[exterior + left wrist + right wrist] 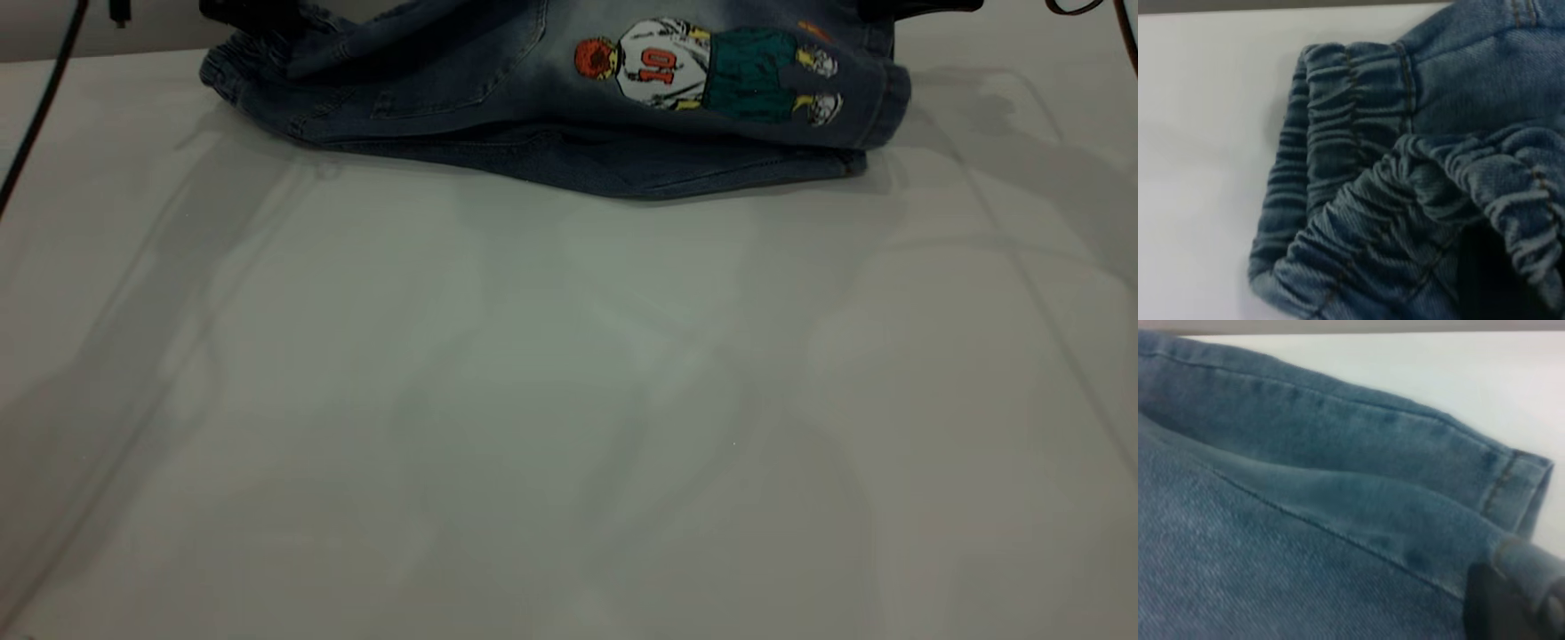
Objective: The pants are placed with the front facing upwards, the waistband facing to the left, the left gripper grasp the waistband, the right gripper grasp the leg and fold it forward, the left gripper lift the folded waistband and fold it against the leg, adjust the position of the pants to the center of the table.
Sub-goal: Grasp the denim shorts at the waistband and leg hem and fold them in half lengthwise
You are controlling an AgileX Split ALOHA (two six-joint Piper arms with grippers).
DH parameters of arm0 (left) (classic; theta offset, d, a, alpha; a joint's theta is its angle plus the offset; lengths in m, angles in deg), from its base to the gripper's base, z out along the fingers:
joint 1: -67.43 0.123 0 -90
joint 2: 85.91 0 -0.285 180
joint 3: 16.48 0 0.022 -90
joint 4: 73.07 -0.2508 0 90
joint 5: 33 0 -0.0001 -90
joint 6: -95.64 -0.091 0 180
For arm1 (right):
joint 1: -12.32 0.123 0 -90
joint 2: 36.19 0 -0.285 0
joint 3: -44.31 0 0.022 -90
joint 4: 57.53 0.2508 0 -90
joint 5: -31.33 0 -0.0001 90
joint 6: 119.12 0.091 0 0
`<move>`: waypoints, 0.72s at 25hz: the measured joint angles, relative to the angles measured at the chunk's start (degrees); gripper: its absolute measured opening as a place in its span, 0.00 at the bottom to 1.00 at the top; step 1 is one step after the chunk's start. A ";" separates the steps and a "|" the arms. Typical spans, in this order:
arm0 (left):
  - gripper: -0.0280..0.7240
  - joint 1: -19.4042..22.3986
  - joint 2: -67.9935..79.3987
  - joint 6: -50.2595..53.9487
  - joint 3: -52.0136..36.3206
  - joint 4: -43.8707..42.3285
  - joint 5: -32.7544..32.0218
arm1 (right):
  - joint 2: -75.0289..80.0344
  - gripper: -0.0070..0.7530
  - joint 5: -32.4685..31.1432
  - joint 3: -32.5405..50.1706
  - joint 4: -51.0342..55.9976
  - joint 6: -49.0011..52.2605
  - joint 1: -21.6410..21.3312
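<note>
Folding of a pair of pants on a split two-arm rig. The pants lie at the far edge of the table, well off its center, with one half raised and draped over the other so that a printed cartoon figure on one leg faces the exterior camera. The gathered waistband sits at the left end and the leg hem at the right end. The left gripper shows only as a dark shape at the top edge, above the waistband; its wrist view shows the ruffled elastic lifted into a fold, which suggests a hold, but whether its fingers are together or apart cannot be told. The right gripper is a dark shape above the hem; its wrist view shows a dark finger against the denim beside the stitched hem, and its closure likewise cannot be told. Handling, as judged: the denim is soft and limp yet fairly thick, so it will sag between two holds and keep a crease once laid down; it is neither fragile nor slippery. The bunched elastic and the doubled, stitched hem are the firmest places to pinch. The fold of waistband onto leg and the centering appear not yet done.
</note>
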State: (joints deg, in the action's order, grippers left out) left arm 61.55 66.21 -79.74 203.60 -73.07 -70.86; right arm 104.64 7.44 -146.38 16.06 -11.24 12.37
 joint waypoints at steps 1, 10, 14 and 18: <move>0.23 0.00 0.21 -0.69 0.00 0.00 0.38 | 0.00 0.08 0.00 0.00 0.00 0.00 0.00; 0.47 0.00 0.26 -5.78 0.00 0.00 3.90 | 0.00 0.41 0.19 0.00 -0.05 0.06 -0.05; 0.64 0.00 0.21 -5.72 0.00 0.00 4.35 | 0.00 0.45 -0.04 0.00 -0.05 0.11 -0.05; 0.71 0.00 -1.07 -5.72 0.07 0.00 5.76 | 0.00 0.46 -0.77 0.00 -0.05 0.55 -0.05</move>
State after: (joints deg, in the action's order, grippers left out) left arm 61.55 65.14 -85.46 203.67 -73.07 -65.10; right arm 104.64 6.67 -146.38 16.01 -10.70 12.32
